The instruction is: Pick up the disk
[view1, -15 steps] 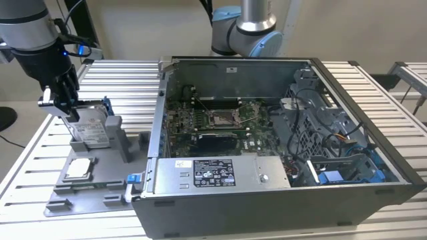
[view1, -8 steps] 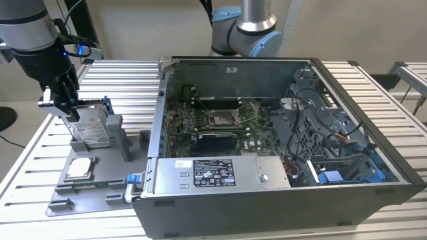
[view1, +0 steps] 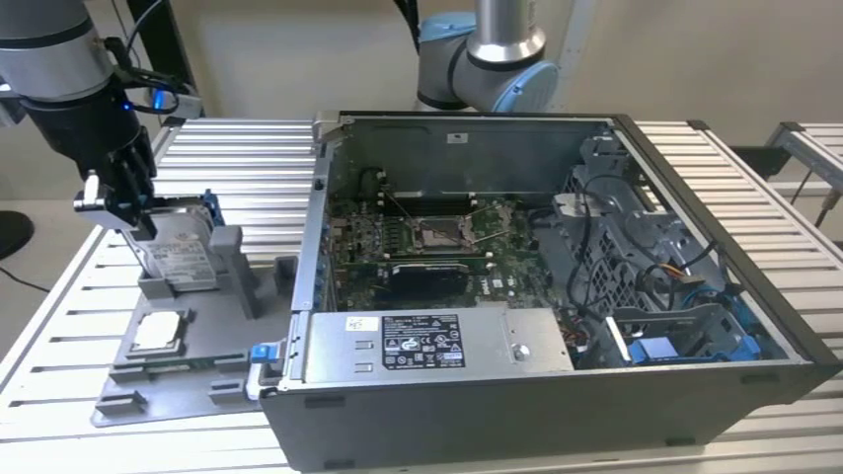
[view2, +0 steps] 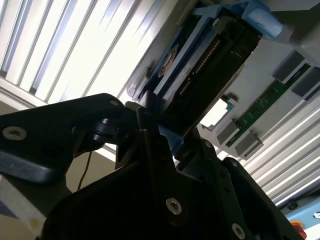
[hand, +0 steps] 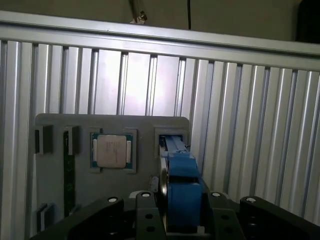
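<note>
Standing on its edge in a slot of the grey tray (view1: 178, 390), the disk (view1: 182, 255) is at the exterior view's left, beside the open computer box (view1: 527, 420). The claw (view1: 136, 229) is squeezed shut on the top edge of the disk, and the first wrist view shows the disk's blue frame (hand: 181, 185) pinched between its fingers. A small square chip (view1: 156, 331) lies flat in the tray, near the disk.

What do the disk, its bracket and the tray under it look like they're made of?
Disk: likely metal, a silvery body under a white label.
Bracket: probably moulded plastic, uniformly bright blue and matte.
Tray: probably plastic, flat matte grey with blocky raised holders; whether it is printed or moulded is hard to tell.
</note>
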Available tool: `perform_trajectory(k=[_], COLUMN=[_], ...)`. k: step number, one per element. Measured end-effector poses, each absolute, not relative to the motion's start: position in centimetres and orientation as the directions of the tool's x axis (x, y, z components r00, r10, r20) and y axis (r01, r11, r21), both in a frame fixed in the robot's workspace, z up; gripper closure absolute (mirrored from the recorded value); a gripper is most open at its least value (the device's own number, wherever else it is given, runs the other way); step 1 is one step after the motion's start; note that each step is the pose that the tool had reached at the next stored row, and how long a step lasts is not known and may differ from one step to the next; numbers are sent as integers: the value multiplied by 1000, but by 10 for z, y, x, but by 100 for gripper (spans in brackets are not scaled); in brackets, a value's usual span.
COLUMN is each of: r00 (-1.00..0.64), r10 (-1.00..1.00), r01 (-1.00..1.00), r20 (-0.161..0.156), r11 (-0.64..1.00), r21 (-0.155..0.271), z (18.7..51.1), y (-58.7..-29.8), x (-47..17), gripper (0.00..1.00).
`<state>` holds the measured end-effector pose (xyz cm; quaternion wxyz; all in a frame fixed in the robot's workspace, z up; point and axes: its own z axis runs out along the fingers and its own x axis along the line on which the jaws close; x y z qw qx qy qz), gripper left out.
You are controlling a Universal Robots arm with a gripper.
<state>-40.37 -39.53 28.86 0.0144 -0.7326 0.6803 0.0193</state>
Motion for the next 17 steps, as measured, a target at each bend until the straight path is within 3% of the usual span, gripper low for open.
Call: perform_trajectory(k=[17], r00=[68], r10=[-996], r01=[-998], r20=[-55], r11=[-69], r21=[5], z=[300], y=[-396], x=[-404], gripper=[100])
